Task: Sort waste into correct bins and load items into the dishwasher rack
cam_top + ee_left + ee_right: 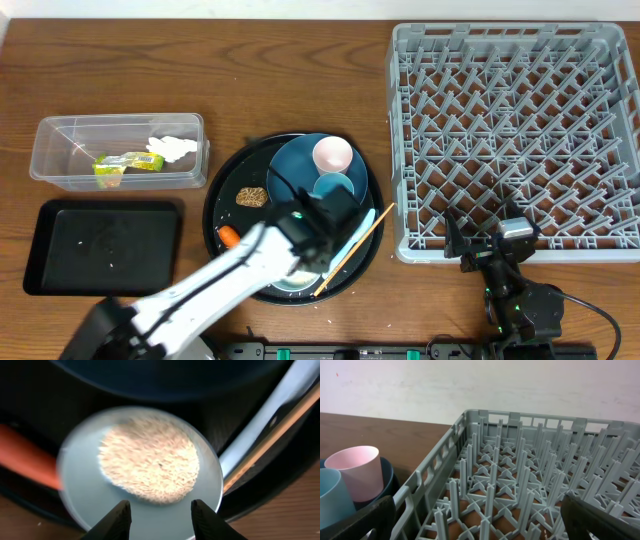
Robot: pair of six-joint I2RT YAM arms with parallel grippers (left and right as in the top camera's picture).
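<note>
You're early on: wrapper (125,163) & tissue (172,149) are sitting in the clear tub (120,120), upper left. The rack (400,150), right, is holding nothing. Carrot (229,237), brown lump (251,197), pink cup (332,154) & plate (295,165) are waiting at centre. Your left gripper (160,507) is hovering apart & empty over the rice bowl (90,505). Your right gripper (485,242) is gaping empty, lower right.

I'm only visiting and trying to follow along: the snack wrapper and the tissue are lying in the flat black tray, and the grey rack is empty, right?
Not quite. The snack wrapper and tissue lie in the clear tub, not the black tray, as the overhead view shows. The grey rack is indeed empty.
</note>
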